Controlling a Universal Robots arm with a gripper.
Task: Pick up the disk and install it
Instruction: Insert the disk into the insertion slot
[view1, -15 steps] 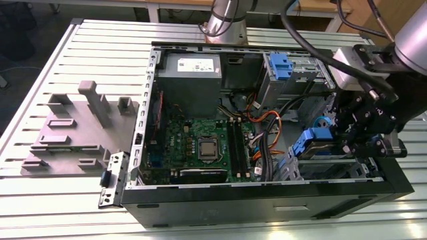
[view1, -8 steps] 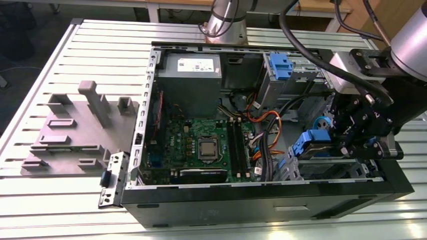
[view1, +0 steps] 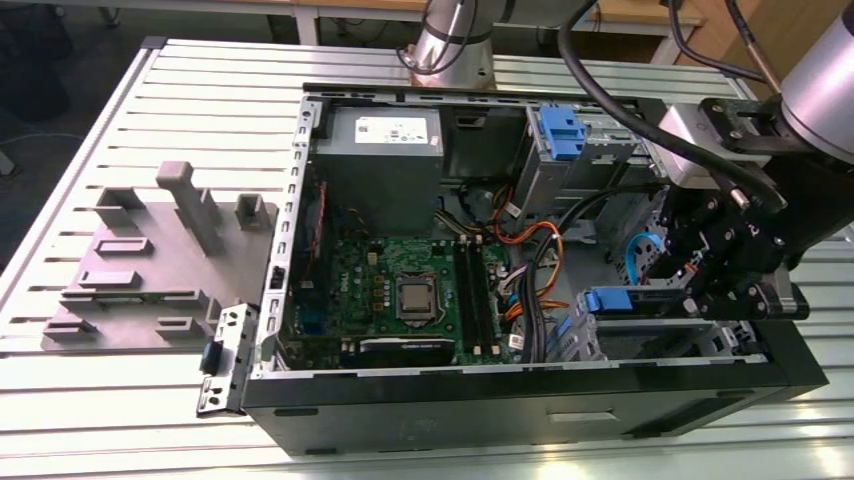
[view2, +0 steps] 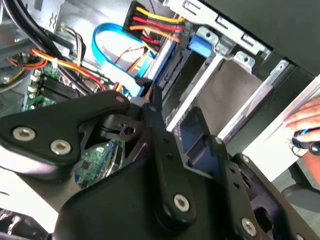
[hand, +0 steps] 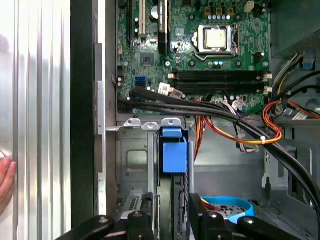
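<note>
On the slatted table (view1: 80, 130) — computer case (view1: 534, 400), gripper (view1: 714, 290) inside.

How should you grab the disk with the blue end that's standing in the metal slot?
I'd pinch the disk across its two flat faces, away from the blue end, coming straight in through the case's open side. It stands on edge between the metal cage walls, so only its thin edge faces out.

Green motherboard (view1: 400, 290); grey power supply (view1: 380, 150); black pincer (hand: 172, 222); red, yellow, orange wires (hand: 245, 141); blue ribbon cable (view2: 116, 26)
</note>
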